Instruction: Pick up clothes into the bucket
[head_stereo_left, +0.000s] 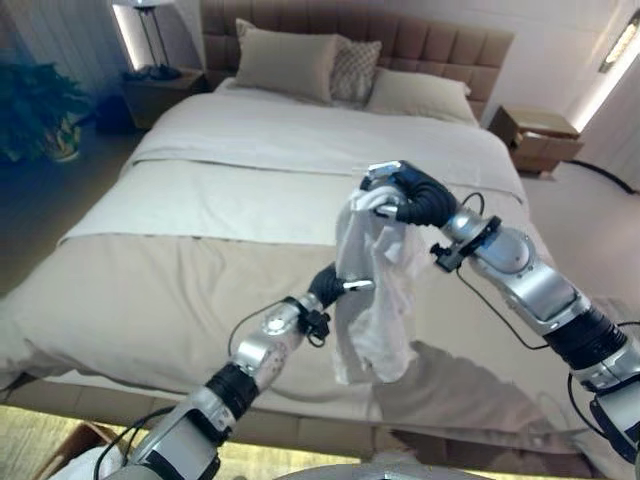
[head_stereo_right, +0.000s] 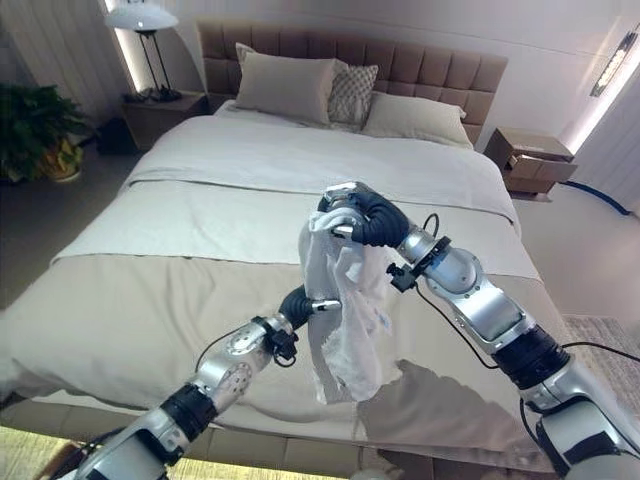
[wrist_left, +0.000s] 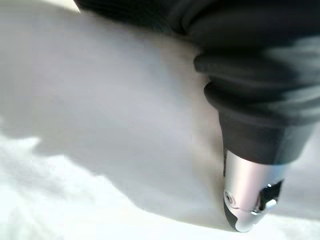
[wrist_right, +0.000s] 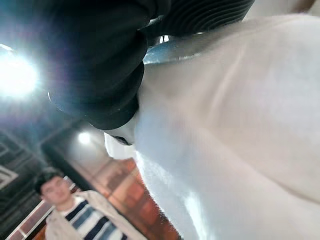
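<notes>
The right hand (head_stereo_left: 400, 197) is curled round the top of a white shirt (head_stereo_left: 375, 290), which hangs below it over the bed (head_stereo_left: 150, 290). The left hand (head_stereo_left: 340, 284) is against the shirt; its fingers are hidden. Pillows (head_stereo_left: 290, 62) lie beyond.

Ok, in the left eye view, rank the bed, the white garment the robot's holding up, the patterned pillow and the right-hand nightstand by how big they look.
Largest to smallest as they look:
1. bed
2. white garment, hanging from the right hand, near the camera so it looks bigger
3. nightstand
4. patterned pillow, which looks clearly smaller than the nightstand.
</notes>
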